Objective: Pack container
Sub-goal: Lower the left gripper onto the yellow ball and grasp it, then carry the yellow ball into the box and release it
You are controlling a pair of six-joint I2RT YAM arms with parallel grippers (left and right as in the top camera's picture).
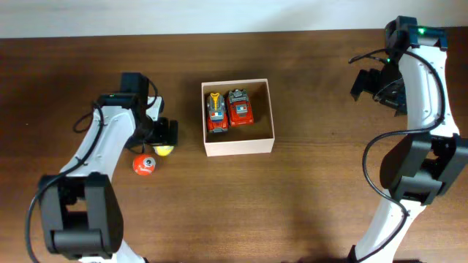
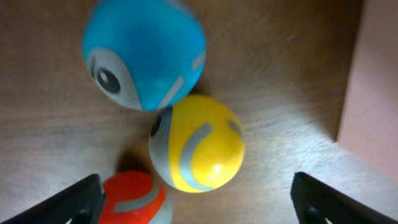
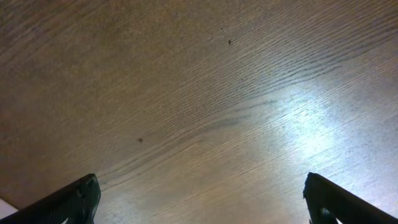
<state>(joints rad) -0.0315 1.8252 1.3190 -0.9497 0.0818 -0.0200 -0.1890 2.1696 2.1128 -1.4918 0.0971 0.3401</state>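
The container (image 1: 239,146) stands at the table's middle with two red toy cars (image 1: 229,109) inside, side by side. Its outer wall shows at the right edge of the left wrist view (image 2: 373,81). My left gripper (image 1: 165,135) is open, low over three toy balls left of the container. Between and ahead of its fingers (image 2: 199,214) lie a yellow ball (image 2: 196,143), a blue ball (image 2: 143,53) and an orange-red ball (image 2: 134,199). The yellow ball (image 1: 164,151) and orange-red ball (image 1: 144,165) show overhead; the blue one is hidden under the gripper. My right gripper (image 1: 369,84) is open and empty over bare wood (image 3: 199,199).
The table is dark brown wood (image 1: 307,204). The three balls touch or nearly touch each other, a short way from the container's left wall. The table's far edge runs along the top of the overhead view.
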